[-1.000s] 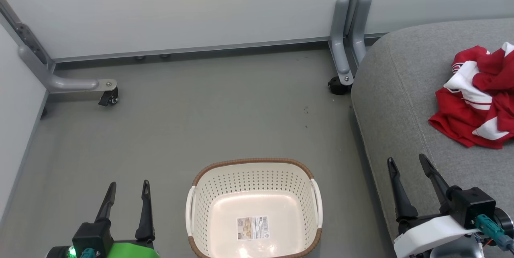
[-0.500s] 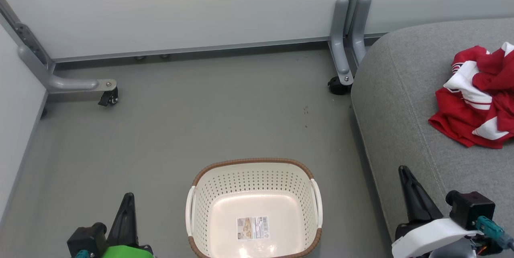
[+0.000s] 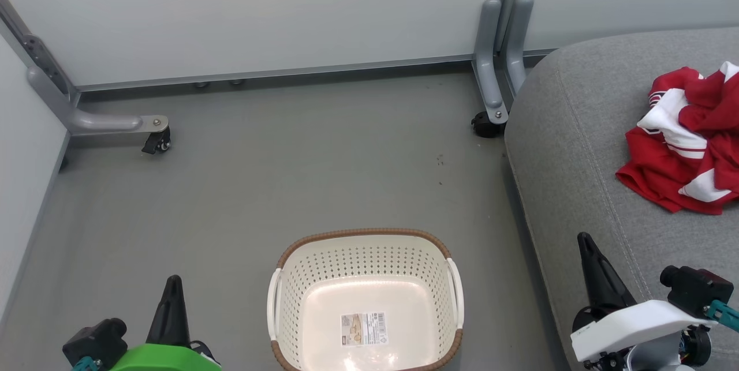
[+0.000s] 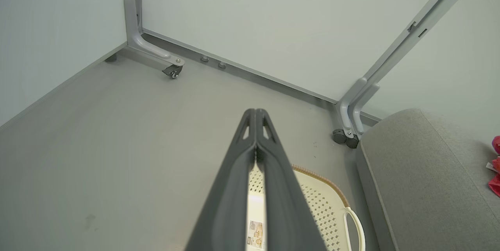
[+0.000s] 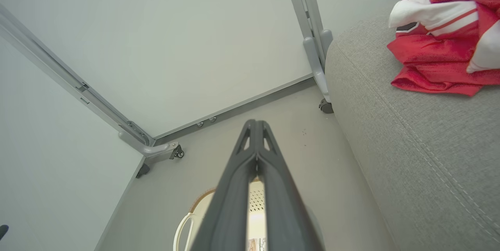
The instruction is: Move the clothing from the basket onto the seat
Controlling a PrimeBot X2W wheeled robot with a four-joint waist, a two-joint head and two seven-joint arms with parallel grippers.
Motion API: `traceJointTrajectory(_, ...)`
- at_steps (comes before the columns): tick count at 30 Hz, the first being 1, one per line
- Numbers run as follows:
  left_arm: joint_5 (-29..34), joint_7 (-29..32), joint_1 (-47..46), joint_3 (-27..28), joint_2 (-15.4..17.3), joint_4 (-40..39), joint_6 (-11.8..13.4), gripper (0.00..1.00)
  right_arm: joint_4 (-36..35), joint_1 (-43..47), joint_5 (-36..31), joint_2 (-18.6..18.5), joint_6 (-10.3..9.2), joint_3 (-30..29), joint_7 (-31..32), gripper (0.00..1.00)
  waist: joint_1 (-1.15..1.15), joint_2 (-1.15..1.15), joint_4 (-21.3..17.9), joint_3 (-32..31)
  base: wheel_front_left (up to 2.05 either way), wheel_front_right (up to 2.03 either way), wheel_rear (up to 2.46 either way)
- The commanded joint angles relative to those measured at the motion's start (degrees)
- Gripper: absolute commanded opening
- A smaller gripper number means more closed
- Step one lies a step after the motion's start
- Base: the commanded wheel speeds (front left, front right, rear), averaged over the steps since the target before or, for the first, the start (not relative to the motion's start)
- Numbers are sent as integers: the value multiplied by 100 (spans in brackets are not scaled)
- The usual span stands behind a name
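Note:
The red and white clothing (image 3: 687,137) lies crumpled on the grey seat (image 3: 577,146) at the right; the right wrist view has the clothing (image 5: 441,44) at its top right on the seat (image 5: 410,134). The cream basket (image 3: 365,302) stands on the floor at bottom centre with nothing in it but its label sticker. My left gripper (image 3: 172,285) is shut, low at the left of the basket, its tips (image 4: 256,111) pressed together. My right gripper (image 3: 584,239) is shut over the seat's left edge, tips (image 5: 256,122) touching, holding nothing.
Pale partition walls enclose the grey floor (image 3: 288,175). Grey metal feet with castors stand at the back left (image 3: 151,131) and beside the seat's corner (image 3: 491,117). Open floor stretches between the basket and the back wall.
Both grippers went from open to shut, holding nothing. Both arms have stayed in about the same place in the head view. The clothing and basket have not moved.

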Motion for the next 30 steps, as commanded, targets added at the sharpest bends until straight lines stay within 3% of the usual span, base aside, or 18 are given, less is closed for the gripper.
traceJointTrajectory(1,-254,43,-210,57,-1,-100,-30,0,-21,-162,267,-46,0,-12,20,0,0,0,0,-2,0,0,0)
traceJointTrajectory(30,-2560,624,-489,285,-29,-101,-138,0,475,-566,2712,-129,-2,-120,238,0,0,0,4,-47,0,0,0)
